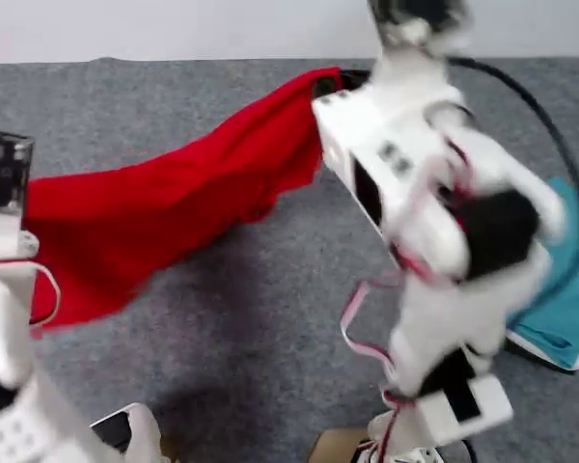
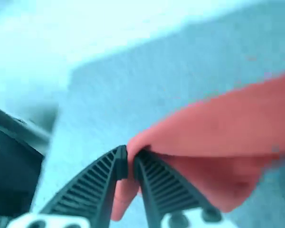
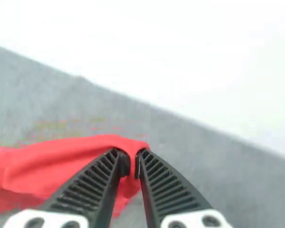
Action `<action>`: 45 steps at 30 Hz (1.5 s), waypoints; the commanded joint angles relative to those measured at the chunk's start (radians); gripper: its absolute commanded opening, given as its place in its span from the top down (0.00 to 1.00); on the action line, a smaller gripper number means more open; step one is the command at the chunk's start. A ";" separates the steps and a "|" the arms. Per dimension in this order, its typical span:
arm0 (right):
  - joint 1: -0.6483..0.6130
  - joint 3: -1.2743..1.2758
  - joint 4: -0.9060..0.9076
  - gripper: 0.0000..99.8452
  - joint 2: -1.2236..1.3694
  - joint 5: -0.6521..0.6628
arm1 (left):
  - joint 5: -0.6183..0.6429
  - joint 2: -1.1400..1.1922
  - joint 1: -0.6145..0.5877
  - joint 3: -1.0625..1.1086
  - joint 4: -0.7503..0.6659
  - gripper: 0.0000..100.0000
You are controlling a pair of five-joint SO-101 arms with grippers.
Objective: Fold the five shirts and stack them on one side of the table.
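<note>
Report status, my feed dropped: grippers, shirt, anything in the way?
Left gripper and right gripper each shut on red shirt. Shirt stretched between them. Teal cloth lies by right arm.

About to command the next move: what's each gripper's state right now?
Left gripper: closed, pinching one end of the red shirt.
Right gripper: closed, pinching the red shirt's other end.

The place reads as a robotics lab bench or test setup, not a home. A grey felt-like mat (image 1: 270, 318) covers the table, and a plain white wall (image 1: 174, 29) runs behind it. A white robot arm (image 1: 405, 164) with bare plastic housings stands over the mat, trailing a black cable (image 1: 558, 145) and loose red-and-white wires (image 1: 345, 323). A second arm (image 1: 5, 318) stands at the near edge. The cloth on hand is a red shirt (image 1: 174, 203) and a folded teal shirt (image 1: 569, 309).
</note>
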 commanded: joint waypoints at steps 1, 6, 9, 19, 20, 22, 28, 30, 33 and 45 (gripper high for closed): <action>0.022 -0.003 0.038 0.99 -0.142 0.063 | 0.021 -0.101 0.008 -0.033 -0.095 0.99; 0.039 -0.003 0.038 0.99 -0.266 0.129 | 0.021 -0.210 0.008 -0.035 -0.121 0.99; 0.064 -0.003 0.038 0.99 -0.325 0.176 | 0.023 -0.273 0.008 -0.030 -0.118 0.99; 0.142 -0.005 -0.050 0.99 -0.449 0.358 | 0.018 -0.387 0.008 0.005 0.035 0.99; 0.142 -0.005 -0.062 0.99 -0.456 0.370 | 0.018 -0.400 0.008 0.018 0.046 0.99; 0.142 -0.005 -0.079 0.99 -0.469 0.391 | 0.018 -0.431 0.008 0.050 0.054 0.99; 0.142 -0.005 -0.125 0.99 -0.504 0.450 | 0.018 -0.540 0.008 0.171 0.044 0.99; 0.142 -0.005 -0.151 0.99 -0.516 0.470 | 0.018 -0.568 0.008 0.191 0.040 0.99; 0.142 -0.005 -0.185 0.99 -0.536 0.499 | 0.018 -0.601 0.008 0.205 -0.009 0.99; 0.143 0.029 -0.168 0.99 -0.553 0.528 | 0.018 -0.629 0.006 0.211 -0.117 0.99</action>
